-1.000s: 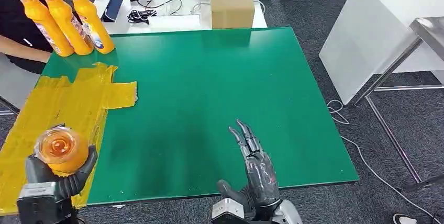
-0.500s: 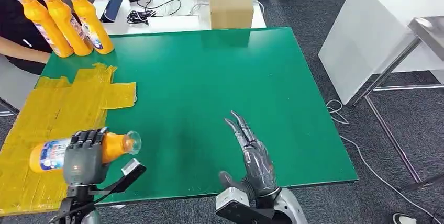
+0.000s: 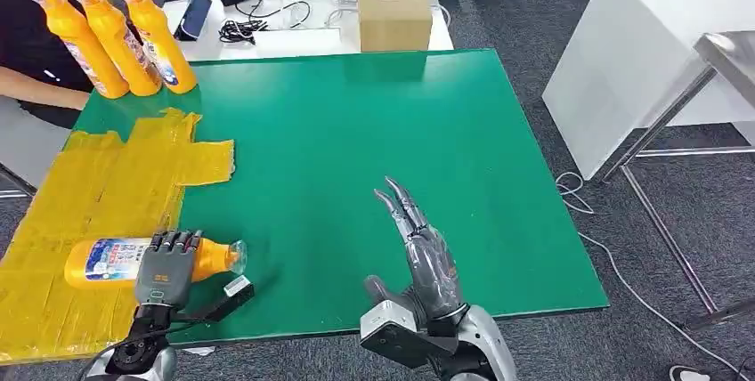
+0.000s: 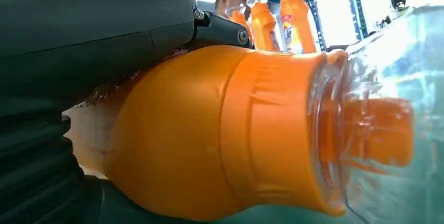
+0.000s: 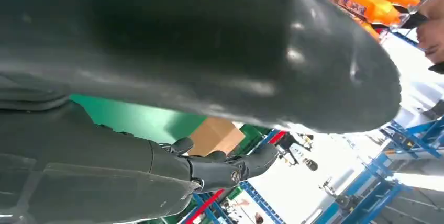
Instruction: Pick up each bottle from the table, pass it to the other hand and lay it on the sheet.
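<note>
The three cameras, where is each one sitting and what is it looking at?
Head view: high on the robot, looking down at the green table; left hand and right hand show.
Left wrist view: behind the left hand, close on the held bottle.
Right wrist view: behind the right hand, facing the cardboard box.
Shared: all see the three standing bottles.

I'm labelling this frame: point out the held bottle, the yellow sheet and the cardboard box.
held bottle (image 3: 107, 261), head view, on its label.
yellow sheet (image 3: 98, 181), head view, a bare middle part.
cardboard box (image 3: 393, 20), head view, its front face.
</note>
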Robot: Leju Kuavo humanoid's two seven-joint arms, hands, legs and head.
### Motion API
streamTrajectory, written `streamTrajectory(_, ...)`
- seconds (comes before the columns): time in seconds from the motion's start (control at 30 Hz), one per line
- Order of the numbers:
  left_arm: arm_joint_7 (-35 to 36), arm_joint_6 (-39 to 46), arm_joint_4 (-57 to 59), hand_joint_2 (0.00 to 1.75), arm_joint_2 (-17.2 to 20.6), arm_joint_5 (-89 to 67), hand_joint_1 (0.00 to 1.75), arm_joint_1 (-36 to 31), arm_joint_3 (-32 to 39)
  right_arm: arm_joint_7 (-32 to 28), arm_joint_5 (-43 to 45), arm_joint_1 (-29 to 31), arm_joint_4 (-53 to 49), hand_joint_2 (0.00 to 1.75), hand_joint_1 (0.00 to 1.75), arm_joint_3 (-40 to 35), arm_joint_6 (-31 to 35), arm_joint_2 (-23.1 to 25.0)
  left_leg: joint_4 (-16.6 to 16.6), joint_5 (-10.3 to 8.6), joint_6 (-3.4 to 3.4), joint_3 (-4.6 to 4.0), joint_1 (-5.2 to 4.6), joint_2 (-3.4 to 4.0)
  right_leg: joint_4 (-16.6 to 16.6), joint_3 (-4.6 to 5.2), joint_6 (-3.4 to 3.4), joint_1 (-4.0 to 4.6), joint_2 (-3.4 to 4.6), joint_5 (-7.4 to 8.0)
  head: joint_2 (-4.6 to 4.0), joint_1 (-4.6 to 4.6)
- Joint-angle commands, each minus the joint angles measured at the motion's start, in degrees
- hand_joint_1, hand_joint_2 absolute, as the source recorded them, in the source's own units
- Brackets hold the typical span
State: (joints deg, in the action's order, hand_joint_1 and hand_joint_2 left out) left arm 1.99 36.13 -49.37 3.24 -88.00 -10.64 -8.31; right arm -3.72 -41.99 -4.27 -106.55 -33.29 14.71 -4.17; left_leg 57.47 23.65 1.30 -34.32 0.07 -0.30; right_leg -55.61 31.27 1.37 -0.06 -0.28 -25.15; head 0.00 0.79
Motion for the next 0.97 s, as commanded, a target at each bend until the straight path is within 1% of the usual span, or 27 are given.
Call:
streamTrajectory(0.03,3.3,0.5,14.5,0.00,3.1,-2.0,0.00,-0.9,-5.1,0.2,0.0,2.0,3.8,0.00,0.00,-1.2,-1.2,-0.6,-0.1,0.04,-0.09,0.27,-0.01,0.23,0.1,-0.26,-0.03,-0.01,0.24,0.04,0.00,0.00)
streamTrajectory(0.13,3.3,0.5,14.5,0.00,3.1,-2.0,0.00,-0.9,-5.0,0.2,0.0,1.9,3.8,0.00,0.00,-1.3,-1.1,-0.6,-0.2,0.05,-0.17,0.56,0.00,0.22,0.1,-0.40,-0.07,0.00,0.23,0.04,0.00,0.00)
streamTrajectory(0.17,3.3,0.5,14.5,0.00,3.1,-2.0,0.00,-0.9,-5.0,0.2,0.0,1.9,3.8,0.00,0.00,-1.3,-1.1,-0.6,-0.2,0.04,-0.22,0.56,0.00,0.31,0.1,-0.29,-0.08,0.00,0.33,0.09,0.00,0.00)
streamTrajectory(0.2,3.3,0.5,14.5,0.00,3.1,-2.0,0.00,-0.9,-5.0,0.2,0.0,1.9,3.8,0.00,0.00,-1.3,-1.1,-0.6,-0.2,0.32,-0.37,0.75,-0.01,0.25,0.0,-0.26,-0.13,-0.01,0.28,-0.04,0.00,0.00)
streamTrajectory(0.23,3.0,0.1,14.0,0.00,3.0,-2.0,0.00,-0.7,-4.2,0.3,-0.1,1.8,3.9,0.00,0.00,-1.3,-1.2,-0.6,-0.2,0.42,-0.20,0.86,-0.01,0.16,0.0,-0.28,-0.28,0.00,0.19,-0.26,0.00,0.00)
streamTrajectory(0.27,3.1,0.5,13.6,0.00,3.0,-1.9,0.00,-0.4,-3.6,0.5,-0.2,1.8,4.1,0.00,0.00,-1.3,-1.3,-0.6,-0.3,0.33,-0.23,0.75,-0.01,0.26,0.1,-0.09,-0.30,0.00,0.29,-0.15,0.00,0.00)
streamTrajectory(0.33,1.4,1.4,12.6,0.00,2.9,-0.3,0.00,0.4,-2.3,0.6,-0.2,1.5,4.3,0.00,0.00,-1.1,-1.1,-0.6,-0.3,0.44,-0.21,1.03,-0.01,0.11,0.0,-0.38,-0.30,0.00,0.12,-0.29,0.00,0.00)
streamTrajectory(0.37,0.4,1.6,11.3,0.00,2.6,0.8,0.00,1.0,-1.2,0.6,-0.4,1.1,4.5,0.00,0.00,-1.0,-1.0,-0.5,-0.4,0.32,-0.25,0.80,0.01,0.27,0.1,-0.10,-0.30,0.01,0.26,-0.12,0.00,0.00)
streamTrajectory(0.43,-0.8,0.8,9.2,0.00,2.4,1.7,0.00,1.9,-0.4,0.6,-0.6,0.7,4.7,0.00,0.00,-0.9,-0.9,-0.4,-0.3,0.45,-0.23,1.19,0.00,0.04,0.0,-0.57,-0.30,0.00,0.08,-0.24,0.00,0.00)
streamTrajectory(0.47,-0.7,0.0,8.1,0.00,2.3,1.8,0.00,2.4,-0.2,0.8,-0.7,0.7,5.0,0.00,0.00,-0.8,-1.1,-0.3,-0.4,0.38,-0.26,1.06,0.01,0.20,0.1,-0.40,-0.29,0.02,0.24,-0.13,0.00,0.00)
streamTrajectory(0.5,-0.8,-0.3,6.7,0.00,2.2,1.7,0.00,2.9,-0.1,0.9,-0.9,0.5,5.0,0.00,0.00,-0.7,-1.2,-0.3,-0.4,0.30,-0.32,1.28,0.00,0.11,0.1,-0.65,-0.28,0.01,0.16,-0.22,0.00,0.00)
streamTrajectory(0.53,-0.9,-0.3,6.1,0.00,2.1,1.8,0.00,3.2,0.0,1.0,-1.0,0.4,5.0,0.00,0.00,-0.7,-1.2,-0.2,-0.3,0.25,-0.31,1.33,-0.03,0.05,0.1,-0.89,-0.26,-0.03,0.10,-0.28,0.00,0.02)
streamTrajectory(0.57,-0.9,-0.3,6.1,0.00,2.1,1.8,0.00,3.2,0.0,1.0,-1.0,0.4,5.0,0.00,0.00,-0.7,-1.2,-0.2,-0.4,0.24,-0.32,1.29,-0.01,0.16,0.1,-0.98,-0.25,-0.01,0.20,-0.25,0.00,0.00)
streamTrajectory(0.63,-0.9,-0.3,6.1,0.00,2.1,1.8,0.00,3.2,0.0,1.0,-1.0,0.4,5.0,0.00,0.00,-0.7,-1.2,-0.2,-0.3,0.23,-0.29,1.47,-0.04,-0.04,0.0,-1.37,-0.20,-0.02,0.01,-0.36,0.00,0.00)
streamTrajectory(0.67,-0.9,-0.3,6.1,0.00,2.1,1.8,0.00,3.2,0.0,1.0,-1.0,0.4,5.0,0.00,0.00,-0.7,-1.2,-0.2,-0.3,0.24,-0.31,1.35,-0.01,0.09,0.1,-1.23,-0.18,0.01,0.14,-0.31,0.00,0.02)
streamTrajectory(0.73,-0.9,-0.3,6.1,0.00,2.1,1.8,0.00,3.2,0.0,1.0,-1.0,0.4,5.0,0.00,0.00,-0.7,-1.2,-0.2,-0.3,0.23,-0.28,1.33,-0.09,-0.04,0.0,-1.24,-0.18,-0.03,0.02,-0.35,0.00,0.02)
streamTrajectory(0.77,-1.3,0.1,5.4,0.00,1.9,2.6,0.00,3.6,0.4,1.0,-1.1,0.2,4.8,0.00,0.00,-0.6,-1.3,-0.2,-0.3,0.22,-0.30,1.21,-0.07,0.09,0.1,-1.09,-0.18,-0.01,0.14,-0.29,0.00,0.00)
streamTrajectory(0.8,-1.7,0.3,4.6,0.00,1.8,3.2,0.00,3.9,0.6,1.0,-1.3,0.0,4.7,0.00,0.00,-0.6,-1.2,-0.2,-0.3,0.22,-0.30,1.16,-0.09,0.05,0.1,-1.05,-0.19,-0.03,0.10,-0.30,0.00,0.02)
streamTrajectory(0.9,-5.8,3.4,-2.0,0.00,0.2,10.6,0.00,6.3,2.8,1.2,-1.6,-1.7,4.3,0.00,0.00,-0.1,-0.7,0.1,-0.3,0.23,-0.29,1.10,-0.14,-0.07,0.0,-1.00,-0.19,-0.07,-0.02,-0.34,0.00,0.02)
streamTrajectory(0.93,-9.8,3.2,-8.1,0.00,-1.3,17.5,0.00,8.1,4.0,1.4,-2.0,-2.9,4.1,0.00,0.00,0.3,0.3,0.2,-0.3,0.24,-0.28,1.11,-0.13,-0.09,0.0,-1.00,-0.19,-0.06,-0.04,-0.35,0.00,0.00)
streamTrajectory(0.97,-15.3,-1.2,-17.2,0.00,-3.7,29.0,0.00,10.5,5.0,0.4,-2.2,-4.4,3.7,0.00,0.00,0.7,3.4,0.6,-0.2,0.23,-0.30,0.98,-0.10,-0.05,0.1,-0.87,-0.19,-0.03,0.00,-0.32,0.00,0.00)
